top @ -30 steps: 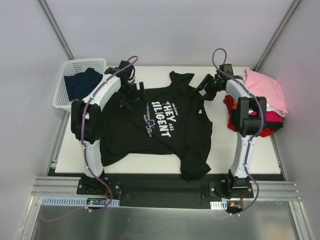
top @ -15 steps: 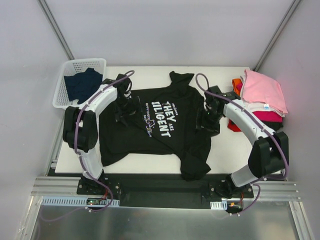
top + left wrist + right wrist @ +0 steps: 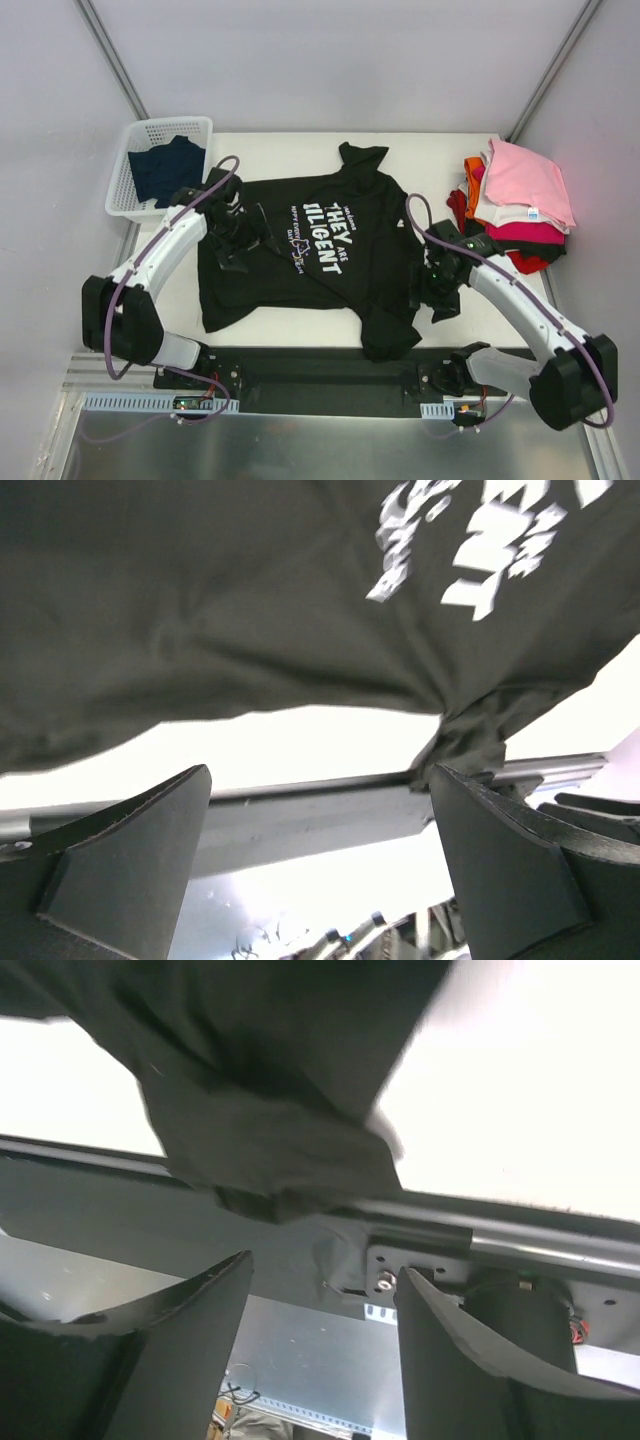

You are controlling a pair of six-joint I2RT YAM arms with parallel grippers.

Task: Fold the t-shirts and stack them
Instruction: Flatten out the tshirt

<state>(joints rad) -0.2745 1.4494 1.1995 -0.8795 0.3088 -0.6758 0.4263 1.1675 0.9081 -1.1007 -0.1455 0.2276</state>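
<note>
Over the last second both arms have drawn back from the far end of the black t-shirt (image 3: 320,250) toward the bottom of the top view. The left gripper (image 3: 238,240) now hangs over the shirt's left side. The right gripper (image 3: 437,290) has swung from the sleeve down to the shirt's lower right part. Both wrist views show the fingers spread with nothing between them, so neither arm holds cloth.

The shirt itself has hardly shifted. It lies print-up in the middle of the table (image 3: 440,160), turned at a slant. Its lower right corner droops over the table's bottom edge onto the black rail (image 3: 300,365). The move reads as a shift to a new hold, probably near the hem or sides. No fold has been made yet.

At the right of the frame a stack of folded shirts (image 3: 520,225) sits with a pink one (image 3: 530,180) on top. At the upper left a white basket (image 3: 125,195) holds a navy shirt (image 3: 165,168). The overhanging corner and the slant may spoil a square fold.
</note>
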